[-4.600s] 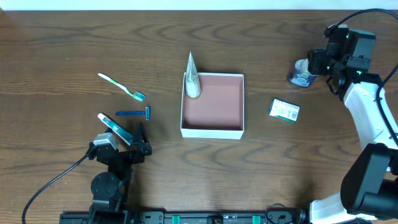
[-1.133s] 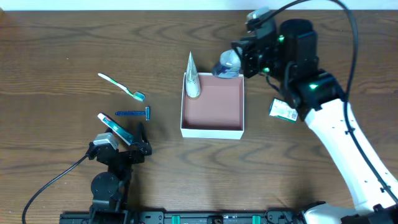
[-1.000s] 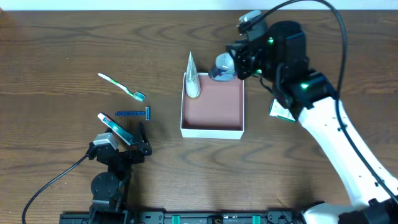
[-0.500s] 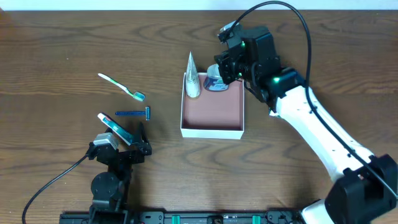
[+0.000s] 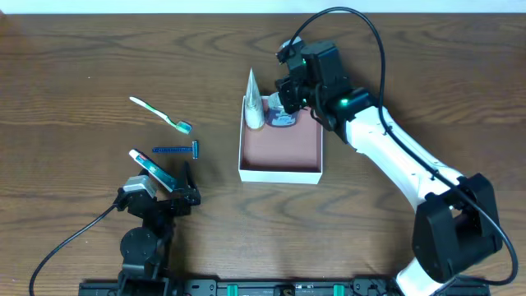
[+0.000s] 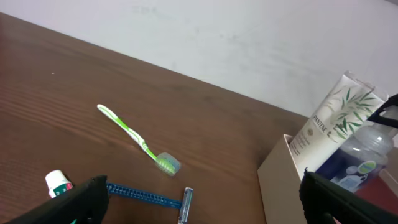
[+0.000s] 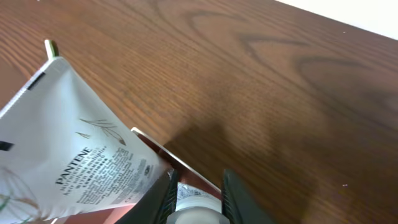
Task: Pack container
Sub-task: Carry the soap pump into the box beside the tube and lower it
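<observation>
The container, a square white-walled box with a pinkish-brown floor, sits mid-table. A white Pantene tube leans in its far-left corner. Right beside the tube, my right gripper is shut on a small clear bottle with a blue label, low over the container's far edge. In the right wrist view the bottle's cap sits between the fingers, with the tube at the left. My left gripper rests open near the table's front left, holding nothing; its view shows the bottle.
A green toothbrush and a blue razor lie left of the container. A small white-and-green toothpaste tube lies at the left gripper's finger. The right arm reaches across the table's right half.
My right gripper has carried the bottle leftward, from the table's right side to the container's far-left part beside the tube. The left arm has not moved.
</observation>
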